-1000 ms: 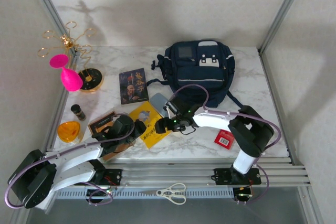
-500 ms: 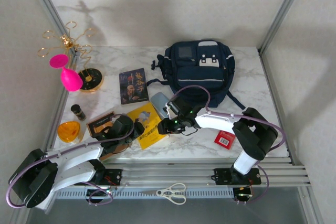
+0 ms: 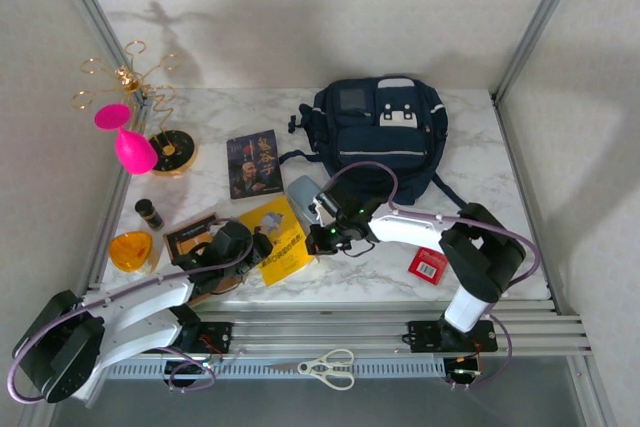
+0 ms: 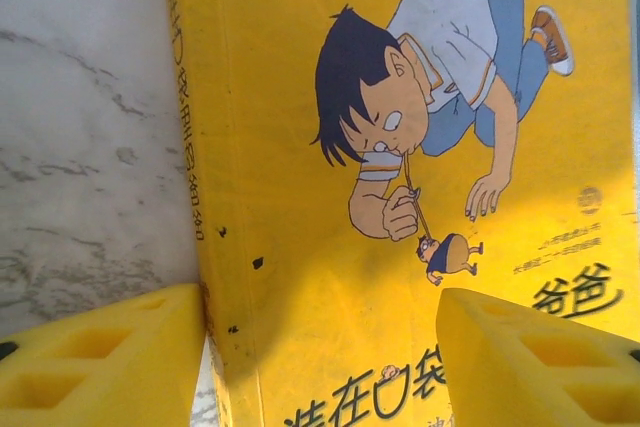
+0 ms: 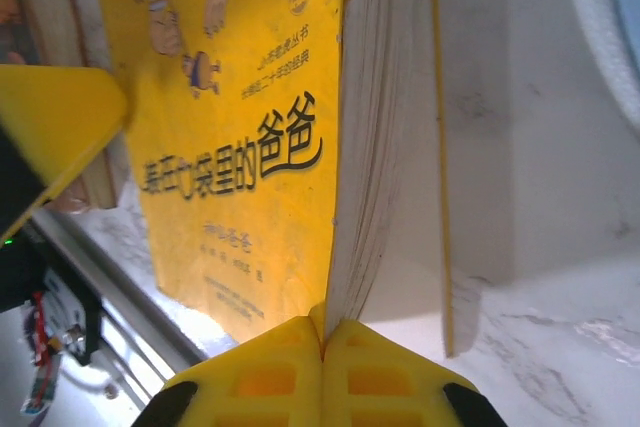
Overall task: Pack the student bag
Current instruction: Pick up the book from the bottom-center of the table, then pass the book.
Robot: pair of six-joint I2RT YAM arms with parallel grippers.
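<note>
Near side of the student bag [image 3: 385,132], right gripper's [image 5: 322,332] pinched fully closed at the yellow book's [image 3: 280,234] page edge, left gripper [image 4: 320,327] half-open over its cover, gripping nothing.

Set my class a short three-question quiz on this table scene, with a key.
1. True or false: the right end effector is shut.
2. The book below the left end effector has a cover that is: A red, B yellow, C green.
3. Name the biggest item on the table.
Key: 1 true; 2 B; 3 the student bag.
</note>
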